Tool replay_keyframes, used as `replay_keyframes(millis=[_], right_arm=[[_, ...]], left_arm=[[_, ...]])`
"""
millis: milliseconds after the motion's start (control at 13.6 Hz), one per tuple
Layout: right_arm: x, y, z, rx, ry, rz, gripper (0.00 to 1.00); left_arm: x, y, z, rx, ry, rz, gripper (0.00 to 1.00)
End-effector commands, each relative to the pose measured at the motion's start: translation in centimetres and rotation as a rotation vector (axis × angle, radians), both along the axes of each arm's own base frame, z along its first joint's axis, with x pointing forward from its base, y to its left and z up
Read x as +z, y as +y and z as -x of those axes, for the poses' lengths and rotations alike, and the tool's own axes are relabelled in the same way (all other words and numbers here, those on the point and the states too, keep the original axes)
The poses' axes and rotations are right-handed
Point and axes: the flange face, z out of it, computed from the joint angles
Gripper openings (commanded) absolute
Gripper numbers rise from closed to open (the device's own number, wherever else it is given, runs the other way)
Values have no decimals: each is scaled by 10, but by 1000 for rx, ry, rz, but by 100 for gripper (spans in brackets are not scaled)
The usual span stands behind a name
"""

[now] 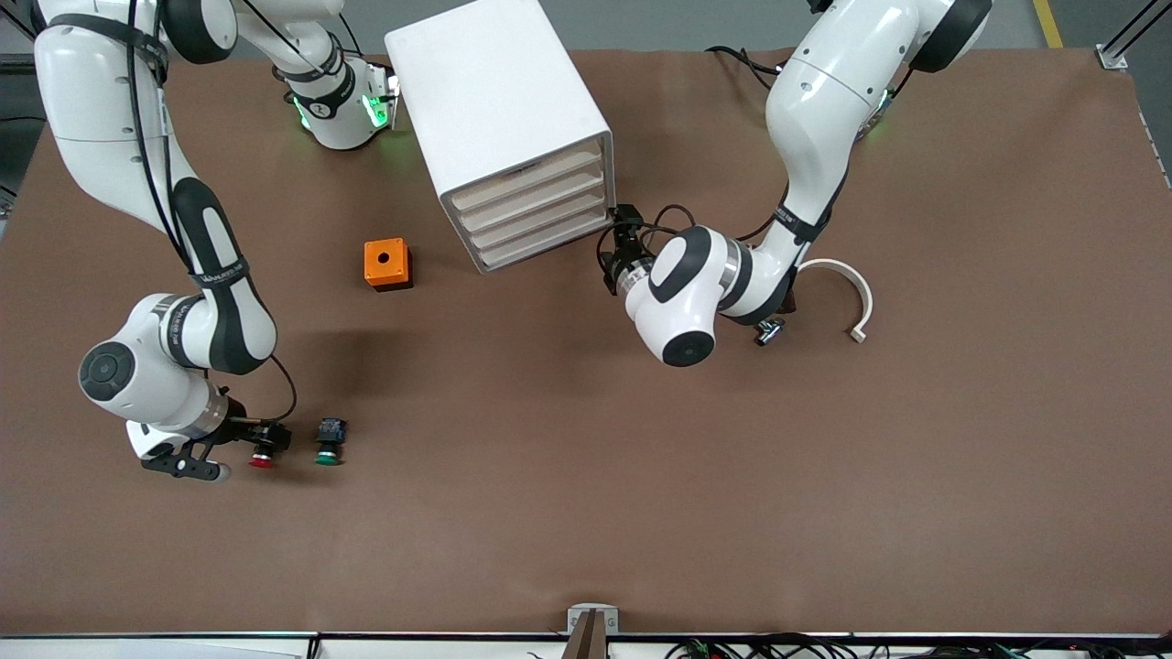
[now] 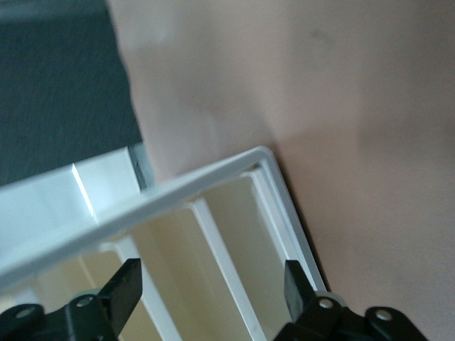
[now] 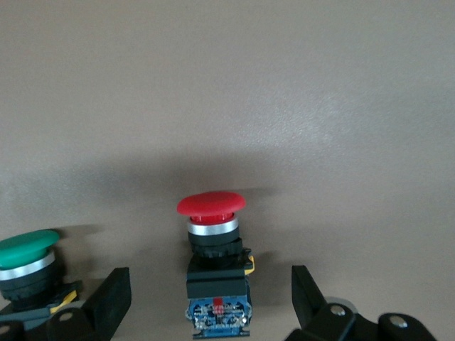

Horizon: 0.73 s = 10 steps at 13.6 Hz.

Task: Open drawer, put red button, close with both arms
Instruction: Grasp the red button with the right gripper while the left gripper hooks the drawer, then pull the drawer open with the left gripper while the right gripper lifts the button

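The red button (image 1: pixel 261 460) lies on the brown table near the front camera, at the right arm's end; its red cap, black body and blue end show in the right wrist view (image 3: pixel 211 213). My right gripper (image 1: pixel 259 443) is low over it and open, with the button's body between the fingers (image 3: pixel 114 298), not touching. The white cabinet (image 1: pixel 499 91) holds four beige-fronted drawers (image 1: pixel 540 224), all shut. My left gripper (image 1: pixel 615 243) is open at the cabinet's front corner, by the lower drawers. In the left wrist view the drawer fronts (image 2: pixel 220 234) lie between the fingertips (image 2: pixel 128 284).
A green-capped button (image 1: pixel 328 455) lies close beside the red one, also in the right wrist view (image 3: pixel 28 252). An orange box with a round hole (image 1: pixel 387 264) stands beside the cabinet. A white curved piece (image 1: pixel 858 280) and a small silvery part (image 1: pixel 769 331) lie by the left arm.
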Motion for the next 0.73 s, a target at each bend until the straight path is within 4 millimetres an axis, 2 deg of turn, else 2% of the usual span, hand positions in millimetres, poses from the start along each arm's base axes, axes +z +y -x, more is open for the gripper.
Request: replay_keyframes(millis=[0,73,220,294,367,441,588,661], right_arm=[[-5,0,-2,-21,0,-11,99],[-8,0,-2,-20,4,-11,96],[-11,1,-1,-17,10,-11,85],[-12,2,-1,-11,11,-10,75],[-13,2,0,-11,14,-11,62],[-13,2,0,-9,14,-11,44],[-14,4,1,-9,22,-12,8],[-12,3,1,-14,22,-12,1]], left_arm=[[-5,-8,-3,145,126,-66,81],[-7,-11,-2,179,163,-77,79],[-8,-17,0,236,226,-90,74],[-9,-21,2,255,255,-95,71],[-12,-29,10,259,278,-104,68],[-14,-36,14,273,295,-111,63],[-19,-49,23,282,329,-131,61],[-20,-55,30,275,336,-135,60]])
